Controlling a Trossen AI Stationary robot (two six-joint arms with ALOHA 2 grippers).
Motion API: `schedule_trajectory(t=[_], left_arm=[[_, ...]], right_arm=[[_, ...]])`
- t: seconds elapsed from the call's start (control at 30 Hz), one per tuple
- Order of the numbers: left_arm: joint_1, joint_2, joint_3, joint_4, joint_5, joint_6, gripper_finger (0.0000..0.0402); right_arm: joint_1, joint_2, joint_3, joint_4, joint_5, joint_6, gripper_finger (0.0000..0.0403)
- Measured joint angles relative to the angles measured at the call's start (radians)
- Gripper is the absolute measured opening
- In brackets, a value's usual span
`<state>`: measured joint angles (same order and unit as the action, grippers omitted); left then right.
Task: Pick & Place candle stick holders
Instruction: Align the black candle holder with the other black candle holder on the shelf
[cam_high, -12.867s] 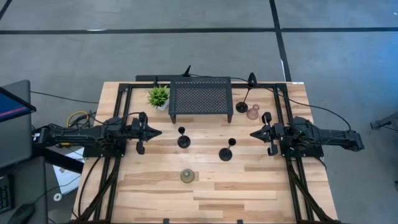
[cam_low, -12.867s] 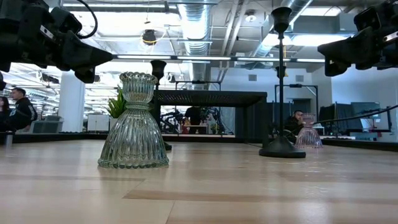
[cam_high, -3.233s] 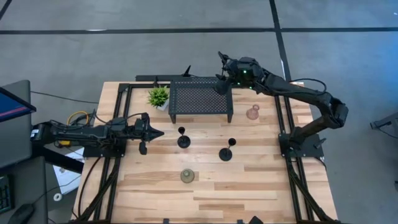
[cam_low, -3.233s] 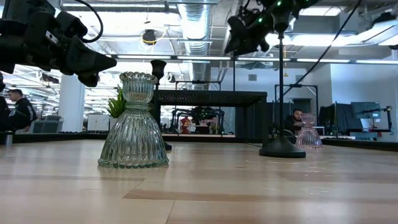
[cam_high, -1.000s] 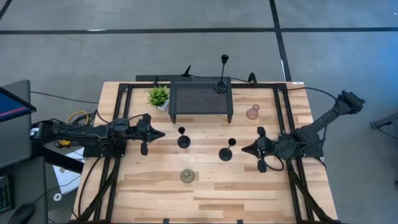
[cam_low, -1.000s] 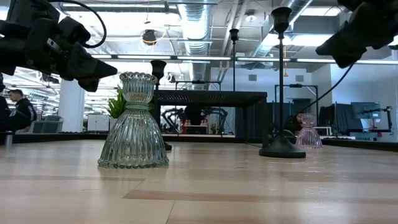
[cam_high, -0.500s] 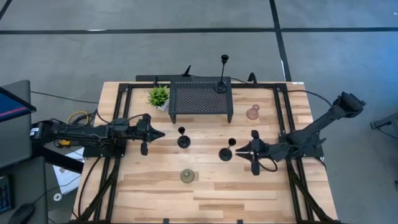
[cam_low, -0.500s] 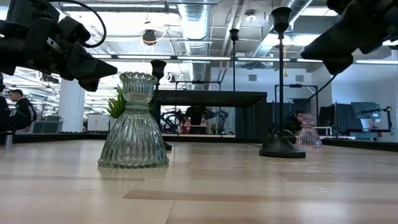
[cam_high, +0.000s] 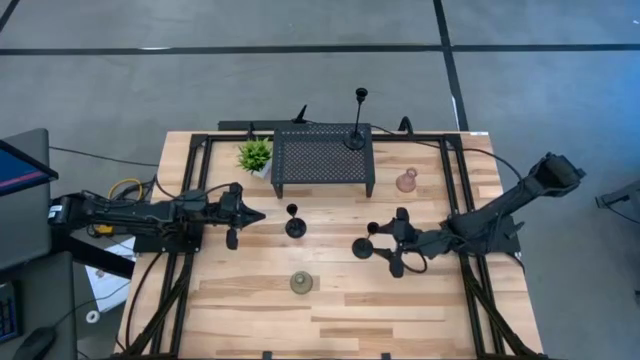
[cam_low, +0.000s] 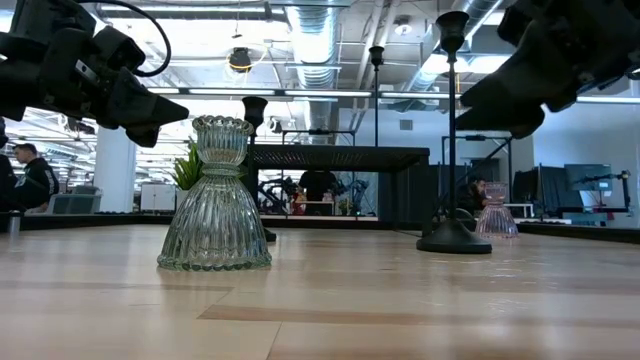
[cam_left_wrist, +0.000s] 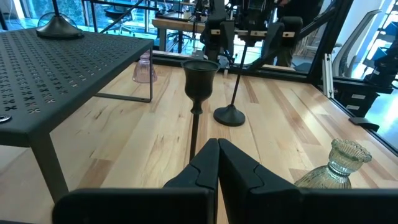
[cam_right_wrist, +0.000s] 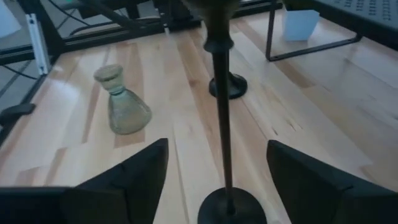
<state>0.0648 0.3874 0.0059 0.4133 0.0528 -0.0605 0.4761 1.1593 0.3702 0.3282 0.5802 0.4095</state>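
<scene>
A black candle stick holder (cam_high: 365, 244) stands on its round base at mid-table. My right gripper (cam_high: 380, 246) is open just to its right. In the right wrist view its thin stem (cam_right_wrist: 221, 130) rises between the two fingers, apart from both. My left gripper (cam_high: 250, 215) is shut and waits at the left, pointing at a shorter black holder (cam_high: 294, 224). An olive-green glass holder (cam_high: 301, 283) stands nearer the front edge. A pinkish glass holder (cam_high: 406, 181) stands at the back right. A tall black holder (cam_high: 356, 135) stands on the perforated stand (cam_high: 322, 160).
A small green potted plant (cam_high: 255, 154) sits left of the black stand at the back. Dark frame rails (cam_high: 452, 190) run along both sides of the table. Bare wood lies along the near edge (cam_high: 330, 325). People show in the room beyond in the low view.
My right gripper has moved toward the table's left, up to the middle black holder, and has opened, so that its fingers now stand on either side of the stem. The tall black holder has moved from the table onto the perforated stand; the other holders have stayed where they were.
</scene>
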Motion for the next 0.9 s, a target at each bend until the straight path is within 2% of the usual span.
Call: schedule_trajectory(t=[0.2, 0.47, 0.63, 0.9], left_arm=[[0.0, 0.0, 0.0, 0.0, 0.0, 0.0, 0.0007], [0.0, 0.0, 0.0, 0.0, 0.0, 0.0, 0.0007], [0.0, 0.0, 0.0, 0.0, 0.0, 0.0, 0.0007], [0.0, 0.0, 0.0, 0.0, 0.0, 0.0, 0.0007]], right_arm=[[-0.018, 0.069, 0.0, 0.073, -0.003, 0.0, 0.0264], [-0.041, 0.15, 0.0, 0.158, -0.004, 0.0, 0.023], [-0.048, 0.171, 0.0, 0.195, -0.004, 0.0, 0.0182], [-0.045, 0.121, 0.0, 0.194, -0.007, 0.0, 0.0073]])
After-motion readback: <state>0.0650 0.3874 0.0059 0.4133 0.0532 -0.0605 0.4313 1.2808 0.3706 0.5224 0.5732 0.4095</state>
